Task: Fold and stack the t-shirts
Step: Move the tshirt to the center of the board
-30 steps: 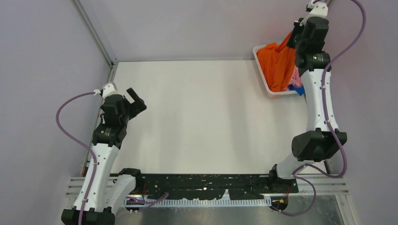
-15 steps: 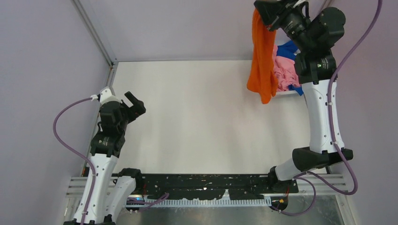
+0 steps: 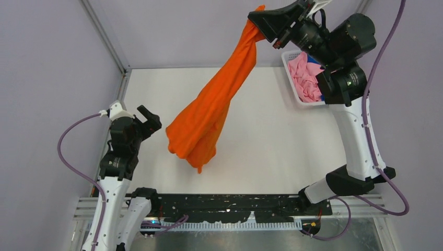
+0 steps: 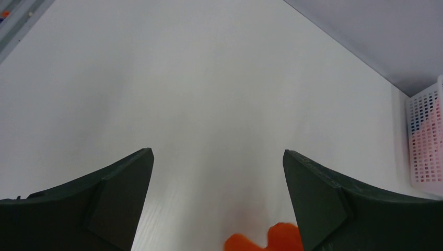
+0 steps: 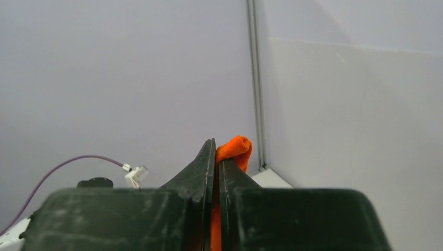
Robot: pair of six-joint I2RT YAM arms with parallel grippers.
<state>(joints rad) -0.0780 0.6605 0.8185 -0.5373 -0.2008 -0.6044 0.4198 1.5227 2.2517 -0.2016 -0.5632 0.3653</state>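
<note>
The orange t-shirt (image 3: 209,117) was held up in the air, stretched in a long slant from above the middle of the far edge down toward the near left of the worktop (image 3: 271,151). Its top end was pinched in the right jaws, which were closed tight on a fold of the cloth; in the right wrist view a small orange tuft (image 5: 234,149) was seen poking out past the tips. The lower end was bunched and hanging over the worktop, though whether it touched the surface could not be told.

Half a second earlier the same shirt had been dangling straight down just beside the basket (image 3: 288,68), and a second earlier it had been lying in the basket itself. Since then the right arm (image 3: 355,130) had been swung leftward, and the cloth had been carried out across the middle.

The left jaws were spread wide with nothing between them, just as before, and the left arm (image 3: 117,162) had barely been shifted. The shirt's lower end was brought near them, and a scrap of orange (image 4: 266,239) was caught at the bottom edge of the left wrist view, between the two dark tips.

With the orange shirt lifted away, a crumpled pink t-shirt (image 3: 304,78) was left uncovered in the basket, partly hidden behind the right arm's wrist. The white mesh wall of the basket (image 4: 426,136) was seen at the far right in the left wrist view, with pink showing through it.
</note>
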